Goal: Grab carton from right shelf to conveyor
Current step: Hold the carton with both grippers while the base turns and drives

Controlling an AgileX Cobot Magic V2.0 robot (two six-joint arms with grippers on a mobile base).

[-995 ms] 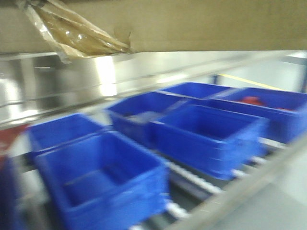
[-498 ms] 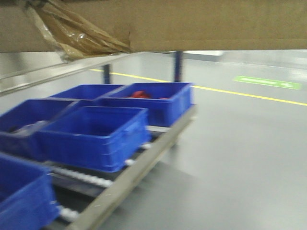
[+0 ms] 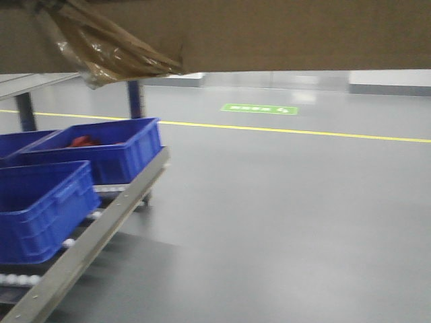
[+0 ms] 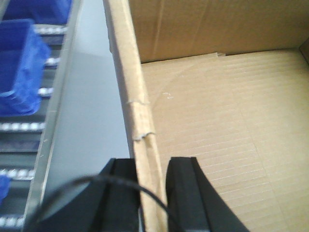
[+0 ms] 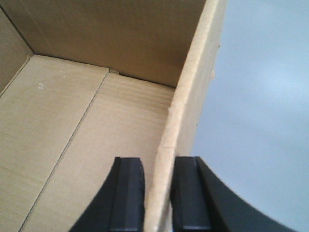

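Item: carton (image 4: 217, 121), brown corrugated, open at the top, nothing inside that I can see. Location: hanging between my two grippers, with no surface touching it that I can see. Left gripper (image 4: 150, 166): fingers narrow, pinching the carton's left wall, one finger inside and one outside. Right gripper (image 5: 157, 166): likewise narrow, pinching the right wall. Outside my left fingers: blue bins (image 4: 19, 63) on a roller rack (image 3: 101, 222), lower down. Outside my right fingers: bare grey floor (image 5: 260, 96). Orientation: mouth up, base down and roughly level. I judge the long axis to run across from my left fingers to my right, since the front view shows the carton's side spanning the whole frame, with a loose tape flap (image 3: 108, 50) at one end. Step in hand, as I judge it: the carry, lift done and placing not yet begun. No belt appears in any view. Next move calls for finding the belt, keeping both pinches even so the carton stays level, lowering it flat, then releasing both walls together.
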